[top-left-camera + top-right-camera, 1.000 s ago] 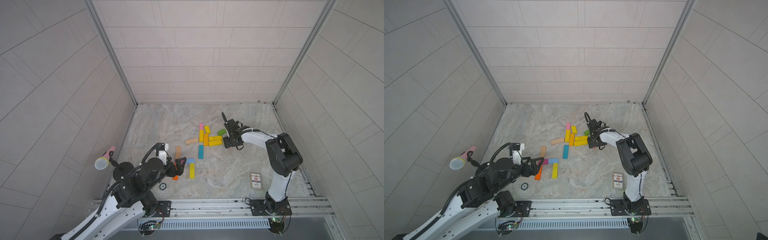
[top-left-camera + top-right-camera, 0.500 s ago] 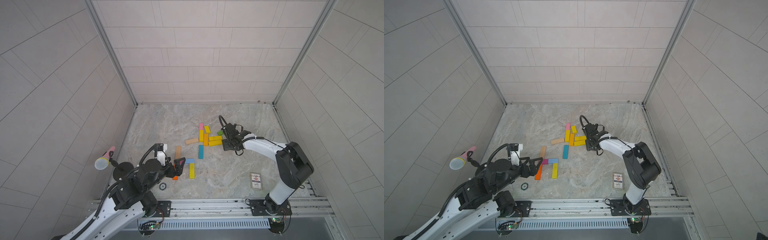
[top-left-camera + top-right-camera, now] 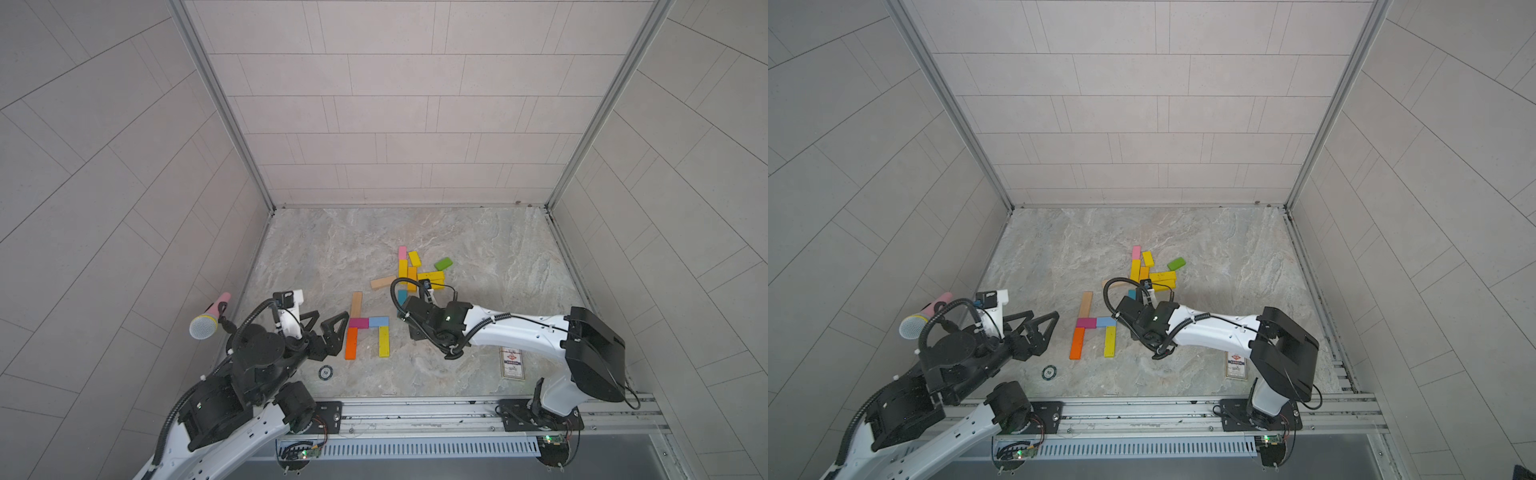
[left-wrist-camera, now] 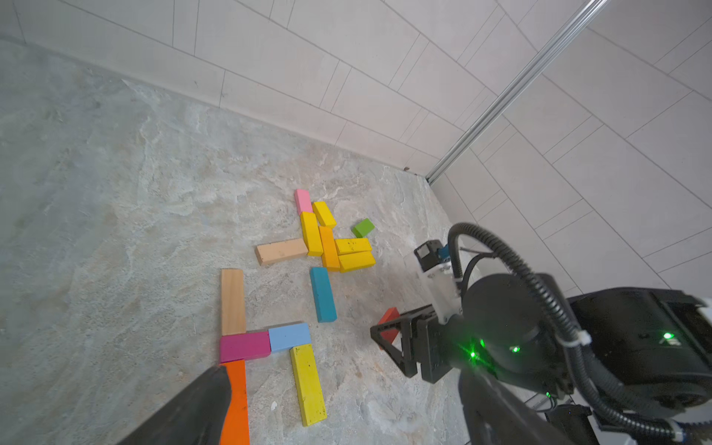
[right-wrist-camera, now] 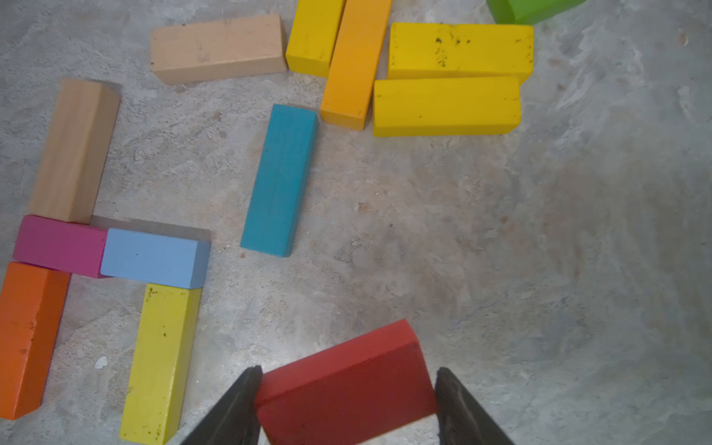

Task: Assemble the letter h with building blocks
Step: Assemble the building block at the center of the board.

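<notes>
- Right pincer (image 5: pixel 348 389) is pinching the red block (image 5: pixel 339 358), one finger pressing against each side. The block is riding tilted. Cannot tell whether it is clear of the tabletop (image 3: pixel 490 257).
- Change from a second ago: this pincer is no longer sitting at the loose pile (image 3: pixel 430 276) of yellow and orange blocks. It is now drawn back toward the arm bases. The pile is lying beyond its fingertips, with the teal block (image 5: pixel 279 179) lying between pile and pincer.
- Whether it was already gripping the red block back then is too small to tell.
- The partly built h is lying just beside the right pincer, on its left, between the two pincers.
  - Stem: wood block (image 3: pixel 356 303) leading down to orange block (image 3: pixel 351 343).
  - Bar: magenta block (image 3: pixel 359 323) butting against light-blue block (image 3: pixel 378 321).
  - Leg: yellow block (image 3: pixel 384 341) hanging from the bar's end.
- Left pincer (image 3: pixel 328 326) is standing spread wide and empty, drawn back to the left from a second ago, with the orange block just off its tips.
- Reading: the pick looks finished and the carry is under way. The letter is already reading as an h, so the red block is probably going in as an extension. Which end is not clear.
- Watch: the yellow leg is lying closest to the loaded pincer and is looking easy to knock.
</notes>
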Controlling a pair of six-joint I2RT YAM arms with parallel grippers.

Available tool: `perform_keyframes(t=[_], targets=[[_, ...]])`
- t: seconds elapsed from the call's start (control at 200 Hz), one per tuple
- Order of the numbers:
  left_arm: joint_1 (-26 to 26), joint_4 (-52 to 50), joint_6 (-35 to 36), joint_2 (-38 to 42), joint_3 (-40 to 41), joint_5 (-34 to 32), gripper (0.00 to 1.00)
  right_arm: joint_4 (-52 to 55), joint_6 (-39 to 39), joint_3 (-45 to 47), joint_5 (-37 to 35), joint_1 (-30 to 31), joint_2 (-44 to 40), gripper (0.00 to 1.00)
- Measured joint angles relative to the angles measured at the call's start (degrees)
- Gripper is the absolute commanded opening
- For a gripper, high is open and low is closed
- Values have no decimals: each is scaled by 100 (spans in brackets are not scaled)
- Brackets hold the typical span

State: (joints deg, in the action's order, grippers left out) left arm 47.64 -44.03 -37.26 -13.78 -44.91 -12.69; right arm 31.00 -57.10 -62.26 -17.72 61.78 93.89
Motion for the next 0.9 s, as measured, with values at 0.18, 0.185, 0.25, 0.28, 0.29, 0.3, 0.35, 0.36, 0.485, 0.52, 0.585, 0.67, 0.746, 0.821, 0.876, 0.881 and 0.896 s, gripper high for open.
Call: perform_keyframes(t=[0.18,0.185,0.25,0.28,0.29,0.3,0.35,0.36,0.485,0.52,0.585,0.67,0.746,0.821,0.876,0.881,0.896], targets=[[0,-310,125,125,-297,-238,100,20,-763,-348,-186,299,511,48],[0,-326,129,125,-306,-245,100,22,-785,-358,-190,304,533,48],[0,-426,155,125,-369,-295,100,22,-984,-450,-208,348,748,48],[0,-470,173,129,-396,-315,100,20,-1071,-492,-212,358,846,48],[0,-479,175,131,-400,-319,100,22,-1102,-505,-210,361,874,48],[0,-492,177,133,-409,-328,100,22,-1128,-518,-210,365,901,48],[0,-562,205,149,-450,-354,100,26,-1255,-560,-214,376,1010,48],[0,-568,212,155,-457,-356,100,26,-1285,-564,-214,378,1025,48],[0,-682,240,203,-533,-415,100,39,-1591,-577,-236,385,1113,48],[0,-686,245,203,-546,-420,100,39,-1665,-577,-249,385,1123,48],[0,-691,258,205,-555,-433,100,55,-1794,-584,-264,382,1156,48],[0,-697,271,205,-555,-435,100,70,-1930,-643,-269,382,1244,47],[0,-704,282,208,-555,-442,100,79,-2026,-730,-267,382,1338,48],[0,-721,284,208,-562,-457,100,90,-2114,-824,-267,382,1419,48],[0,-734,295,208,-568,-474,100,101,-2162,-881,-267,380,1473,47],[0,-737,297,208,-568,-476,100,103,-2166,-890,-267,380,1480,47],[0,-741,304,208,-570,-479,100,114,-2177,-905,-267,380,1491,47]])
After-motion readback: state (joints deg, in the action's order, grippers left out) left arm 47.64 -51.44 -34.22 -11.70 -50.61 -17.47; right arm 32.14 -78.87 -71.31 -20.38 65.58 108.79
